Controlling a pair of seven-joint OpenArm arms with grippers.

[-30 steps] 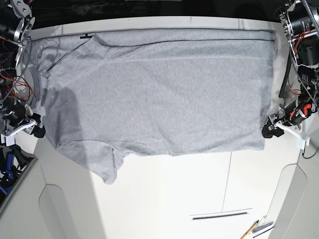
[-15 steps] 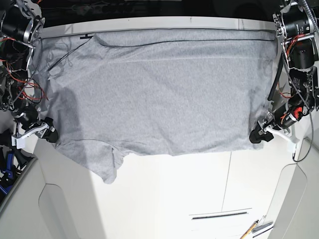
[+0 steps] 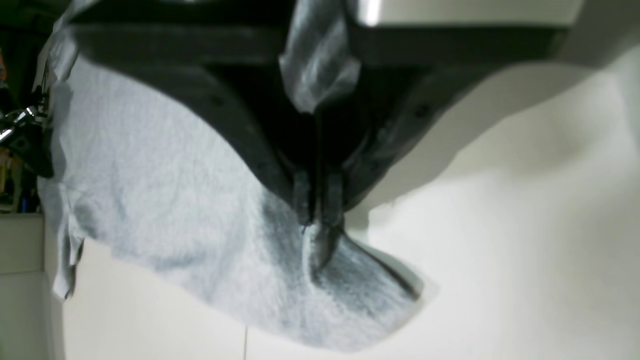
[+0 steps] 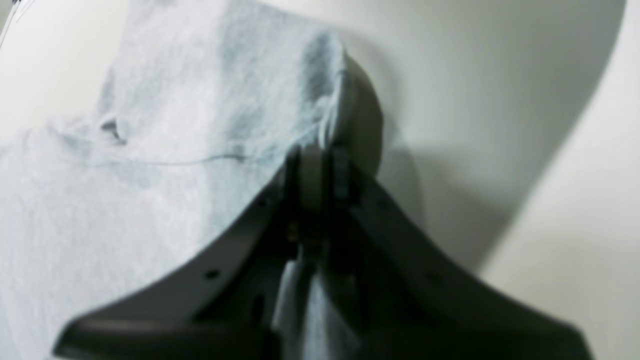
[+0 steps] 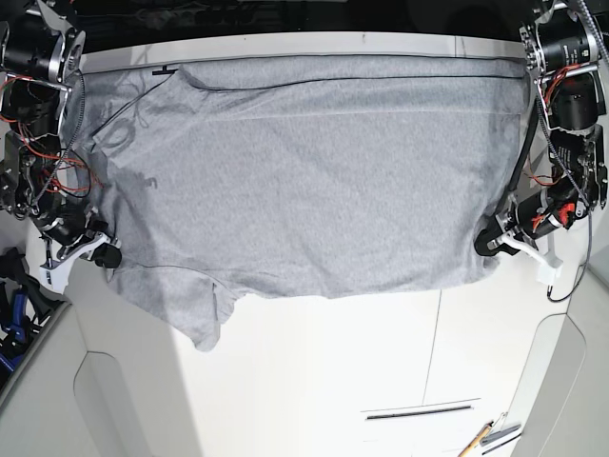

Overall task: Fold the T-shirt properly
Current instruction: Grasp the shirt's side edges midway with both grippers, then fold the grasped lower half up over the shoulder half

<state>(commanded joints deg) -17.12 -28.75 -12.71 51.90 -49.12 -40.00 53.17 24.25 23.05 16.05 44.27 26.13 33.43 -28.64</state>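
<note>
The light grey T-shirt [image 5: 304, 171] lies spread flat on the white table [image 5: 381, 362], plain side up, with a sleeve [image 5: 195, 314] hanging toward the front left. My left gripper [image 5: 487, 244] is at the shirt's right lower edge. In the left wrist view its fingertips [image 3: 317, 220] are shut on a pinch of grey cloth [image 3: 175, 200]. My right gripper [image 5: 107, 255] is at the shirt's left edge, above the sleeve. In the right wrist view its fingertips [image 4: 317, 160] are shut on a raised fold of cloth [image 4: 200, 100]. No lettering shows.
The shirt's far edge runs along the table's back edge [image 5: 362, 40]. A narrow dark slot [image 5: 419, 411] and a small tool with a wooden handle [image 5: 481, 438] sit at the front right. Blue gear [image 5: 11, 319] stands off the table's left side.
Both grippers moved inward from beside the table onto the shirt's side edges and shut on the cloth. The shirt's lower right corner is drawn in a little.
</note>
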